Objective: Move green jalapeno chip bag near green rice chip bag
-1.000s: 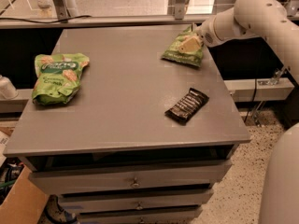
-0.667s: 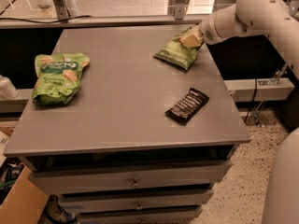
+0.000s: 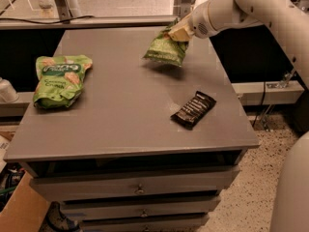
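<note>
Grey counter (image 3: pixel 125 115): hand (image 3: pixel 179 33) pinches green jalapeno chip bag (image 3: pixel 165 51) by its top, lifted, far right; green rice chip bag (image 3: pixel 59 79) lies left.

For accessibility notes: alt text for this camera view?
The gripper holds the jalapeno chip bag by its top, just above a gray table; the rice chip bag lies at left, a dark wrapped bar at right.

Grey drawer cabinet (image 3: pixel 126 115) on speckled floor (image 3: pixel 258 202).

The camera is looking down over the table (image 3: pixel 130 105) from well nearer than the gripper (image 3: pixel 179 33), which is clasping the green jalapeno chip bag (image 3: pixel 164 51).
</note>
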Motion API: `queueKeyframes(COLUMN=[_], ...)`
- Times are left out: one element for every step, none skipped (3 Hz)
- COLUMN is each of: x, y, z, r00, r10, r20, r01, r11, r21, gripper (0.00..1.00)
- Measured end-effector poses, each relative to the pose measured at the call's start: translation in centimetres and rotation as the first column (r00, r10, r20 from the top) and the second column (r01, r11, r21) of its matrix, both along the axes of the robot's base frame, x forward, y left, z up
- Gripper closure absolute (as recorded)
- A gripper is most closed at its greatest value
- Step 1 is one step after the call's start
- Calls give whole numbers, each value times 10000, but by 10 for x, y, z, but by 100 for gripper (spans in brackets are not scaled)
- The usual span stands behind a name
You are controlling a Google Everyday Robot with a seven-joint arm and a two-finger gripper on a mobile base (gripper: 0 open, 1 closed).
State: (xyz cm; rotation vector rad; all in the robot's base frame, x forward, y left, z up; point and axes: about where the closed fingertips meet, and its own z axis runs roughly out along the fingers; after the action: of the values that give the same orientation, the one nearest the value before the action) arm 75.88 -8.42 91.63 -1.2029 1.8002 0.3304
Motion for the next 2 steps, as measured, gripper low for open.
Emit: queueKeyframes(x=[-17, -40], y=[44, 89], z=[9, 18], r00=[9907, 9596], r10=[1352, 2793], r20=[-170, -338], r01=[-1348, -2770], r11=[9906, 9590], r21=[242, 595], gripper=[100, 100])
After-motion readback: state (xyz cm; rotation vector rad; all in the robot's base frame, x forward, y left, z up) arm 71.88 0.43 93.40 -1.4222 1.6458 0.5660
